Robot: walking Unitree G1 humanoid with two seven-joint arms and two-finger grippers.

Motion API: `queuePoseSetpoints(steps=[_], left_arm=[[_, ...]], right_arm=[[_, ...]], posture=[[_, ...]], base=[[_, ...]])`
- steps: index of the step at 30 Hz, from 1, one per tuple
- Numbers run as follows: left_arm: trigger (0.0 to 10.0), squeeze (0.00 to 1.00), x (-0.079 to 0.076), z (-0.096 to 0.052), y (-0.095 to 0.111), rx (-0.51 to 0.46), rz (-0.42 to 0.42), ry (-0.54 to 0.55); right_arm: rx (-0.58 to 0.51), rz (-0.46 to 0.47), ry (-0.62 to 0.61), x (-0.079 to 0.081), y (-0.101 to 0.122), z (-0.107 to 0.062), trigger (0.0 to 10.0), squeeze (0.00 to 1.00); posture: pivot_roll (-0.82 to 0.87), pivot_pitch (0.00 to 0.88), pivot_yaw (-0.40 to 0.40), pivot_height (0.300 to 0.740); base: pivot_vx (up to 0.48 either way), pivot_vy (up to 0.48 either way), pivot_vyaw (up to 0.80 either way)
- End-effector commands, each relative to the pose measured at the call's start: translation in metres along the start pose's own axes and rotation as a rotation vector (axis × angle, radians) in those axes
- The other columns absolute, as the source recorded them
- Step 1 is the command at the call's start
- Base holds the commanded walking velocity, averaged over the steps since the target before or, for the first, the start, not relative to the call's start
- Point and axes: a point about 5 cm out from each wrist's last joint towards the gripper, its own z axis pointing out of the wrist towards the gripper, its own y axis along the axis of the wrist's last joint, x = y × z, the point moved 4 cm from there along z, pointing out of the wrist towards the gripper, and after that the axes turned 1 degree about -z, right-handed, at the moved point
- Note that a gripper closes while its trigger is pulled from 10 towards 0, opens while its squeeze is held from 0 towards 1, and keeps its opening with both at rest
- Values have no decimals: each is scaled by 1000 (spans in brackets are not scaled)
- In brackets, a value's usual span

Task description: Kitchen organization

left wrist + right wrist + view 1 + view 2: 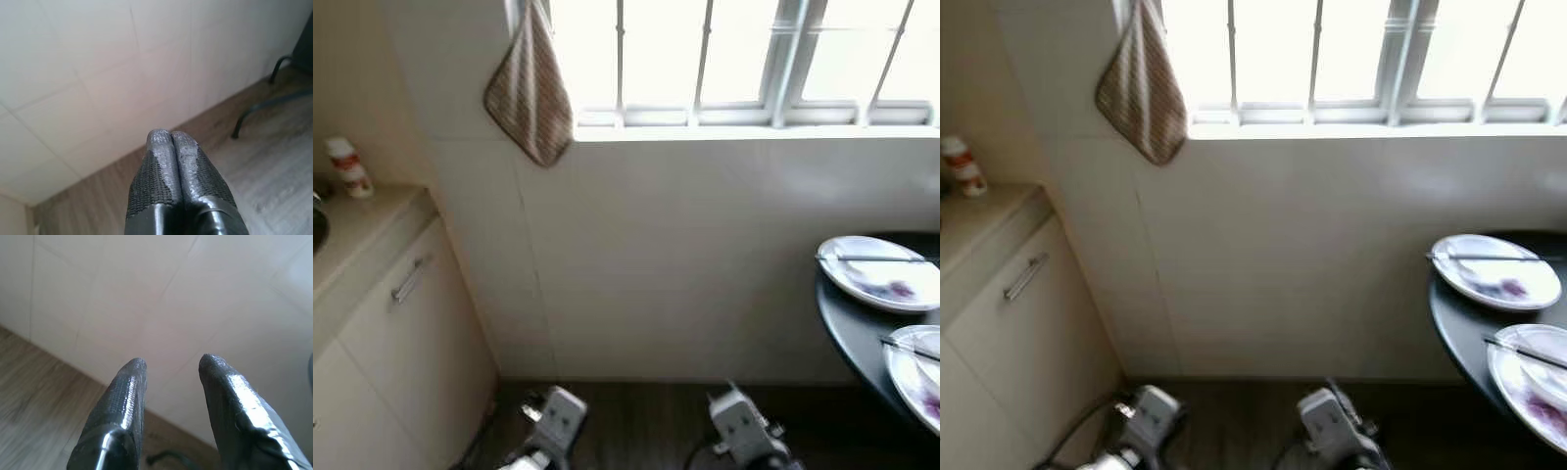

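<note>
Both arms hang low over the dark wood-plank floor (636,421), idle. Left gripper (172,139): jaws clenched together, textured black pads touching, nothing between them, pointing at the foot of the tiled wall. Right gripper (168,367): jaws released, a clear gap between two rubbery fingers, nothing held, also facing the wall. Judged step: transit or orienting, before any grasp; the robot faces the wall between two work areas and has yet to commit to one. Off to the right, the curved edge of a dark, glossy round table (847,328) carries the likely task things: a near white plate (913,377) and a far white plate (881,274), both smooth glazed ware with a purple printed floral pattern, each with a thin metal utensil (871,258) laid across it. Next move, as I read it: turn right, step close to the table, raise an arm; the utensils lie loose and could slide if a plate is tipped. To the left, a cream cabinet (406,362) with a bar handle (409,279) under a pale counter, where a small white bottle with red label (349,167) stands. Farthest: large pale wall tiles, a striped brown cloth (529,88) hanging soft by the barred, bright window (744,59).
</note>
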Motion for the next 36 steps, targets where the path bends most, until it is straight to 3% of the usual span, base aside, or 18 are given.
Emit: queuePoseSetpoints(steps=[1, 12, 24, 33, 36], left_arm=[[10000, 0, 15, -7, -8, 30, 19, 38], [10000, 0, 14, -6, -9, 40, 31, 33], [10000, 0, 13, -7, -8, 36, 31, 34], [10000, 0, 14, -8, -6, 19, 4, 39], [10000, 0, 14, -8, -6, 18, -1, 39]], right_arm=[[-45, 15, 18, 8, 14, 4, 10000, 0], [-46, -16, 17, 8, 14, 4, 10000, 0], [-33, -48, -4, 6, 13, 4, 10000, 0], [-35, -59, 0, 7, 13, 3, 10000, 0], [-50, -125, -27, 4, 17, 3, 10000, 0]], posture=[[6, 0, 7, 740], [5, 0, 6, 740], [9, 0, 2, 740], [10, 0, 2, 740], [9, 0, 2, 740]], base=[[368, 0, 0], [59, 0, 0], [0, -444, 0], [0, 0, 0], [0, 0, 0]])
